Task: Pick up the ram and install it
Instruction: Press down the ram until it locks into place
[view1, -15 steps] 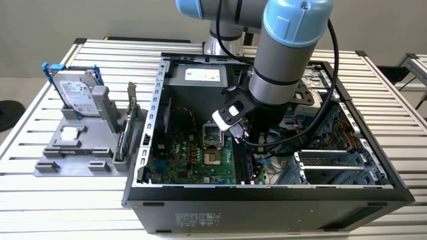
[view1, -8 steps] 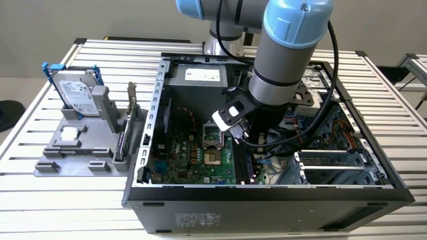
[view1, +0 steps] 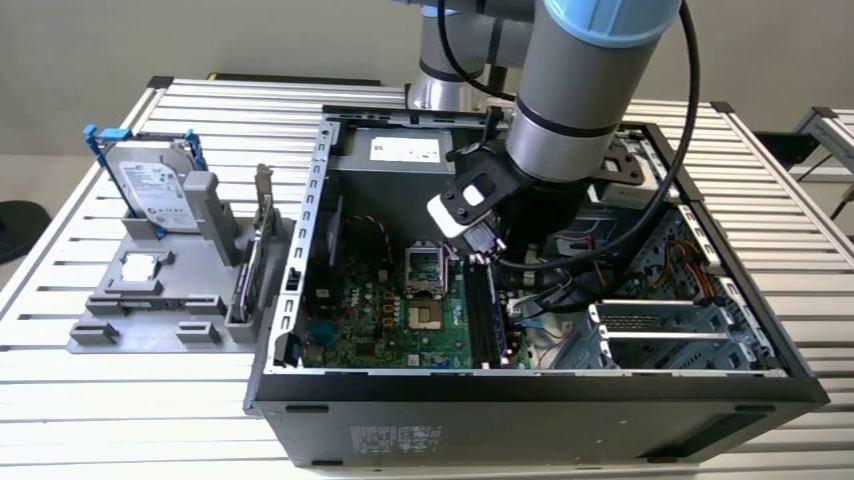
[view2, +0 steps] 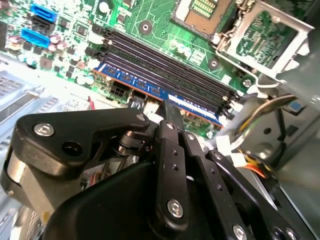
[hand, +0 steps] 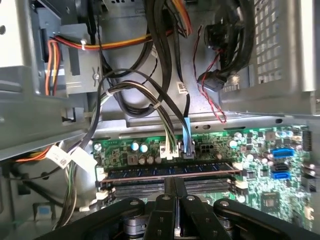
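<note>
**Ram seated in the outermost slot, gripper closed above it**

Exterior view: an open computer case (view1: 534, 385) is seen lying on a slatted table (view1: 80, 395). The arm (view1: 587, 90) is reached down into the case, with the gripper (view1: 497, 262) lowered over the memory slots (view1: 483, 315) beside the green motherboard (view1: 387, 310). The ram itself cannot be made out clearly here. On the exterior view's left, a grey holder (view1: 147, 300) is set on the table, and a silver hard drive (view1: 154, 190) in a blue frame is stood in it, with a card (view1: 254, 260) upright at its edge.

Second wrist view: the ram (view2: 165, 95) is seen lying along the slot farthest from the processor socket (view2: 205, 10), its bluish-white sticker towards the gripper. The three dark slots (view2: 165, 60) next to it are bare. The black fingers (view2: 172, 117) are brought together, tip just above the ram's upper edge; whether the edge is touched cannot be told. Blue ports (view2: 37, 22) are seen at the board's corner.

First wrist view: the ram (hand: 170, 171) is shown level in its slot, between the end latches. The gripper (hand: 175, 186) is closed, with only a hairline seam between the fingers, and nothing is held in it. Cables (hand: 165, 120) are hung down to plugs just behind the ram.
</note>
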